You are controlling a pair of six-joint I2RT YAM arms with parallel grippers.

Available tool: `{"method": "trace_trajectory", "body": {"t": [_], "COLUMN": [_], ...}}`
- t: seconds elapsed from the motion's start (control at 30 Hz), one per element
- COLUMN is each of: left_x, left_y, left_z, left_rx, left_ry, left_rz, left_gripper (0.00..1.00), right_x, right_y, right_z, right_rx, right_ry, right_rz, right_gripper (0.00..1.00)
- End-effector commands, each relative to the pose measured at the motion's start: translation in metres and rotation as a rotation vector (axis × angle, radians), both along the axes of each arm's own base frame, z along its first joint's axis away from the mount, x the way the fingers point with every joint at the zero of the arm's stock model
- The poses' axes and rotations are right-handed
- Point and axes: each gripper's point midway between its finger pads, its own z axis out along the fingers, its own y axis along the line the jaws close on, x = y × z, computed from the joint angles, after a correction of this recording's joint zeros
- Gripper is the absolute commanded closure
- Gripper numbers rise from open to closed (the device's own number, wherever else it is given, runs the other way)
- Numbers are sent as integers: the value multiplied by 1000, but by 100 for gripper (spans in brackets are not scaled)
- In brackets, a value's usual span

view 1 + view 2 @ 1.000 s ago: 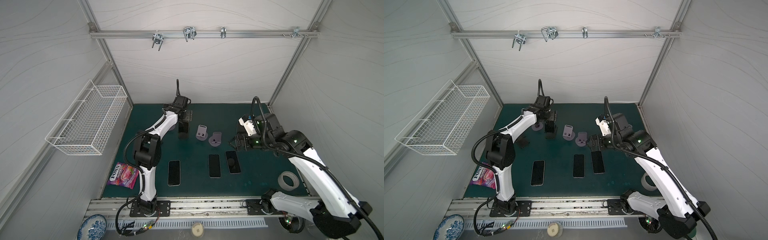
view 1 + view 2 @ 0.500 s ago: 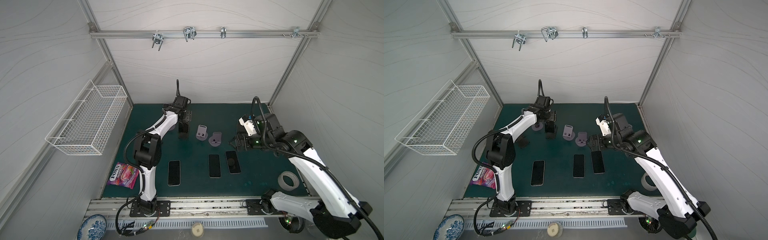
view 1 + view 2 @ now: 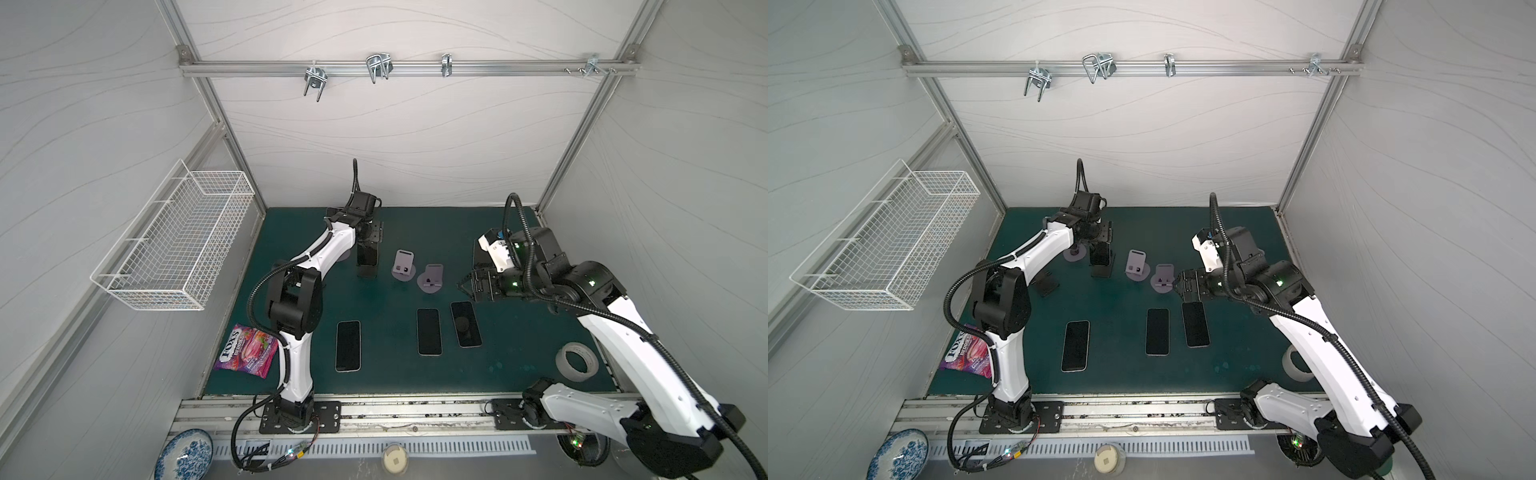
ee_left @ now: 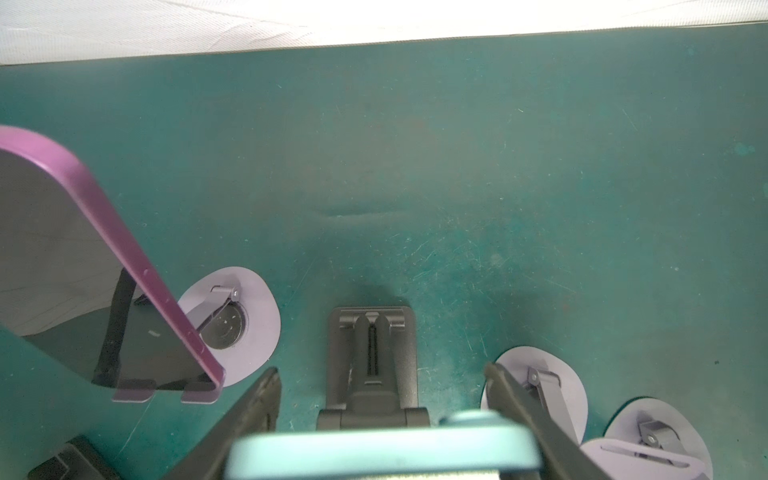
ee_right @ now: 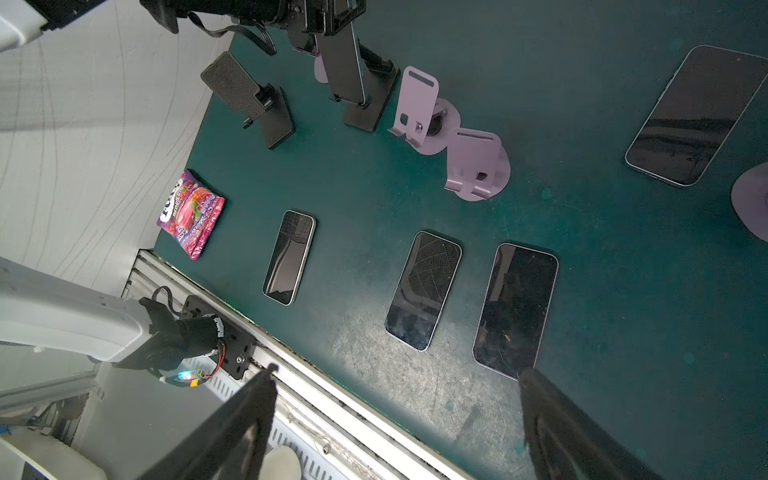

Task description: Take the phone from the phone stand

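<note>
A phone with a pale teal edge (image 3: 368, 253) (image 3: 1100, 253) stands upright on a black phone stand (image 3: 367, 272) (image 3: 1102, 271) at the back of the green mat. My left gripper (image 3: 372, 232) (image 3: 1102, 235) comes down on it from above. In the left wrist view the phone's top edge (image 4: 382, 453) fills the gap between both fingers of the left gripper (image 4: 381, 372), which is shut on it, with the stand (image 4: 372, 361) below. My right gripper (image 3: 469, 282) (image 5: 397, 370) hovers open and empty over the mat's right half.
Three phones lie flat near the front (image 3: 348, 345) (image 3: 429, 331) (image 3: 466, 324). Two empty lilac stands (image 3: 404, 264) (image 3: 432, 278) sit mid-mat, and an empty black stand (image 3: 1044, 282) is left. A purple-edged phone (image 4: 104, 249) rests on another lilac stand. Candy bag (image 3: 246, 351), tape roll (image 3: 577, 361), wire basket (image 3: 174, 241).
My left gripper's fingers have closed in on the teal-edged phone. Both arms stay where they were, and the right gripper keeps the same wide opening.
</note>
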Motion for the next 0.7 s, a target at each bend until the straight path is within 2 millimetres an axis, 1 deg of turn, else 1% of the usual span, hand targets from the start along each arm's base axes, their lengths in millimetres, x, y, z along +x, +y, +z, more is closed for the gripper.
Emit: {"method": "trace_trajectory", "body": {"t": [0.0, 0.2, 0.53, 0.67], "left_x": [10, 11, 7, 6], "left_y": [-5, -6, -5, -6], "left_z": [18, 21, 15, 16], "left_rx": [-32, -41, -43, -52], "left_ry": [-47, -55, -31, -30], "left_rz": [-4, -4, 1, 3], "left_gripper": [34, 35, 37, 37], "right_x": [-3, -4, -5, -5], "right_y": [-4, -6, -8, -7], "right_z": [4, 5, 5, 6], "right_rx": [5, 7, 15, 18], "right_ry": [-14, -15, -14, -11], "right_rz": [-7, -15, -28, -25], "right_gripper": [7, 8, 8, 8]}}
